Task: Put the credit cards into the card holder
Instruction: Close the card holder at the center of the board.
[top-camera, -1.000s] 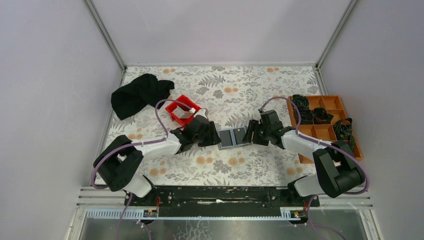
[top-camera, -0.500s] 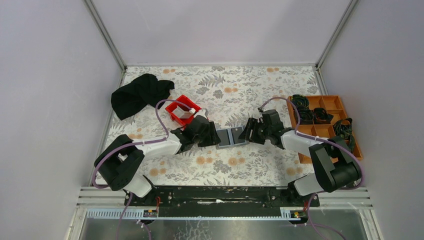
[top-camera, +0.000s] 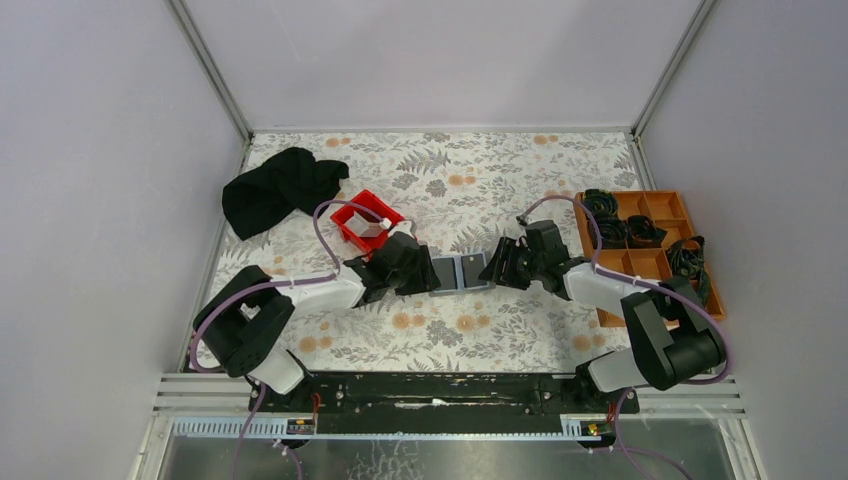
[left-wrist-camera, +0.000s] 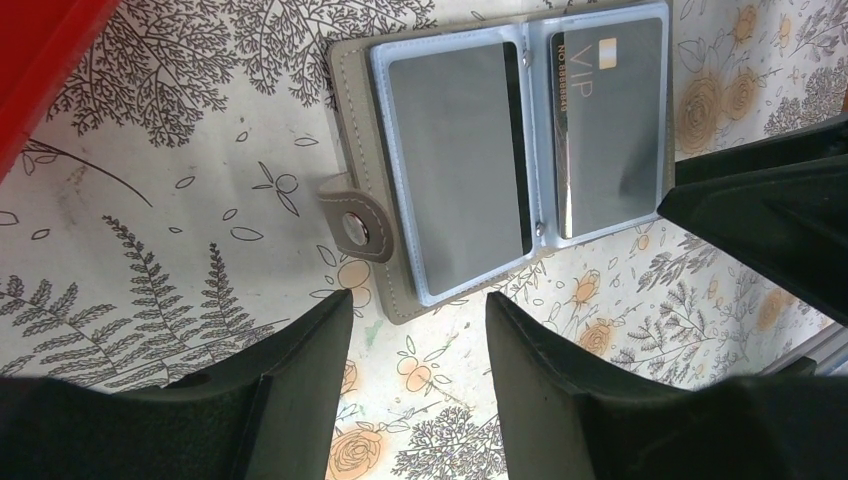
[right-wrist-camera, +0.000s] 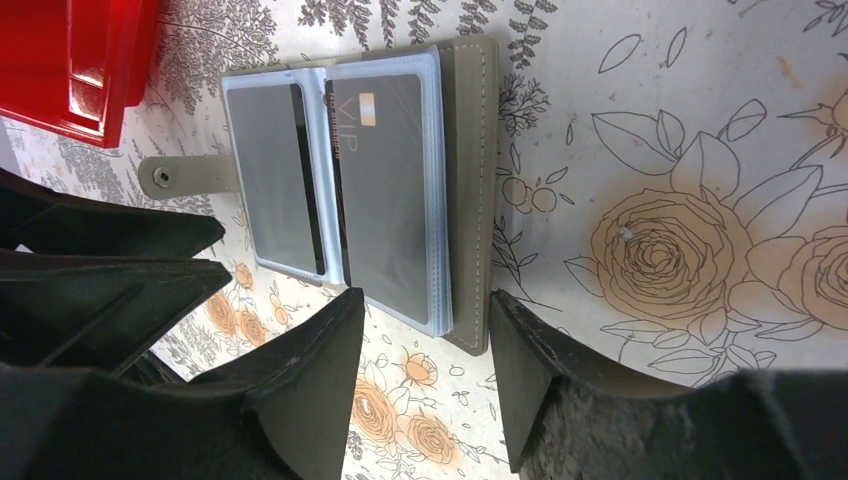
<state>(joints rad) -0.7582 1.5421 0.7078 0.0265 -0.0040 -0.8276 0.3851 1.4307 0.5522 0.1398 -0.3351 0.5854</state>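
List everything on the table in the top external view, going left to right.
black cloth → red bin → left gripper → card holder → right gripper → orange compartment tray

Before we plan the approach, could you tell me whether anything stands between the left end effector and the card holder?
Nothing visible does. The left end effector is open right at the near edge of the card holder, beside its snap tab, with the right gripper and the red bin also close by.
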